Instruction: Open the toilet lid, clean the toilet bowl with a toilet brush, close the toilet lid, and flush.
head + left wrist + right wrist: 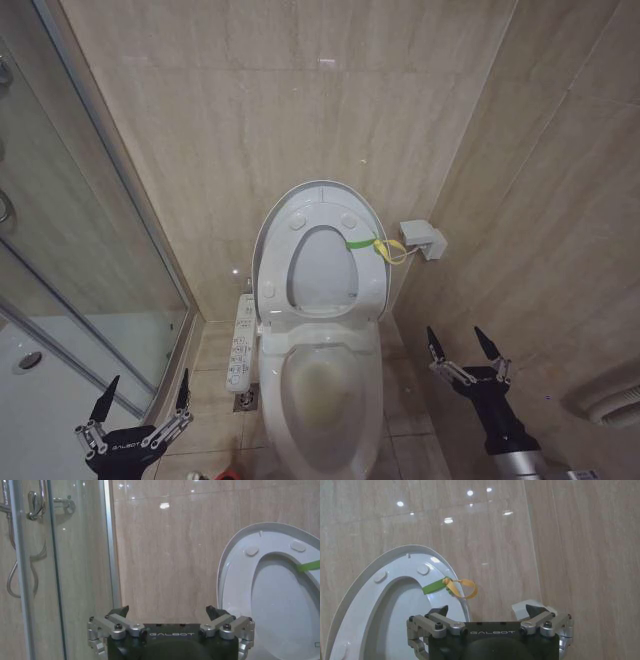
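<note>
White "GALBOT" lettering marks both spread-fingered grippers, left gripper point(143, 392) and right gripper point(465, 346) (toilet lid point(325, 215) upright).

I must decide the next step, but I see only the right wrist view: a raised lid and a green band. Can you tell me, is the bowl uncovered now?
Observer: Yes. In the head view the toilet lid and the seat ring stand up against the wall, and the toilet bowl lies uncovered below them.
Operator: Is the bowl dirty?
Observer: A faint yellowish-brown stain shows inside it.
Operator: Where is the left gripper?
Observer: The left gripper is low, to the left of the bowl, near the glass shower door, fingers open, holding nothing.
Operator: And my own one?
Observer: The right gripper is to the right of the bowl, also open and empty.
</note>
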{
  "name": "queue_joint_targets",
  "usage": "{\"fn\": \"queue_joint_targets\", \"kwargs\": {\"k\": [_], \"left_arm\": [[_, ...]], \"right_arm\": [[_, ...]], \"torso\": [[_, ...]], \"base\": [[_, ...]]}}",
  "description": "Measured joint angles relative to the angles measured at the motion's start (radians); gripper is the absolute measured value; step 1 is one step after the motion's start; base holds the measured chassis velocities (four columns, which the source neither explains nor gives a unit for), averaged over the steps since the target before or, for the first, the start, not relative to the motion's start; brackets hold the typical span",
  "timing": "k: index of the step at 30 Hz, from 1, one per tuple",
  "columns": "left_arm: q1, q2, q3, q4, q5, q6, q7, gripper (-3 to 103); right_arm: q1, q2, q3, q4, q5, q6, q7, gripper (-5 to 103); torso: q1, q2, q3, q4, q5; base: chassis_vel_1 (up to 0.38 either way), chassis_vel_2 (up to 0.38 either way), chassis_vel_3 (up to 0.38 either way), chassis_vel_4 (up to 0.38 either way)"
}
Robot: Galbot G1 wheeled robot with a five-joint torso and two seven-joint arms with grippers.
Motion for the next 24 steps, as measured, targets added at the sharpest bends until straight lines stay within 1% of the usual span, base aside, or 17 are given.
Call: {"fn": "queue_joint_targets", "kwargs": {"k": [16, 19, 23, 24], "left_arm": [[0.0, 0.0, 0.0, 0.0, 0.0, 0.0, 0.0, 100], [0.0, 0.0, 0.0, 0.0, 0.0, 0.0, 0.0, 100], [0.0, 0.0, 0.0, 0.0, 0.0, 0.0, 0.0, 100], [0.0, 0.0, 0.0, 0.0, 0.0, 0.0, 0.0, 100]], "right_arm": [[0.0, 0.0, 0.0, 0.0, 0.0, 0.0, 0.0, 100], [0.0, 0.0, 0.0, 0.0, 0.0, 0.0, 0.0, 100], [0.0, 0.0, 0.0, 0.0, 0.0, 0.0, 0.0, 100], [0.0, 0.0, 0.0, 0.0, 0.0, 0.0, 0.0, 100]], "torso": [[-0.001, -0.001, -0.001, 0.0, 0.0], [-0.004, -0.008, -0.004, 0.0, 0.0], [-0.015, -0.032, -0.017, 0.0, 0.0], [-0.015, -0.032, -0.017, 0.0, 0.0]], "base": [[0.0, 0.0, 0.0, 0.0], [0.0, 0.0, 0.0, 0.0], [0.0, 0.0, 0.0, 0.0], [0.0, 0.0, 0.0, 0.0]]}}
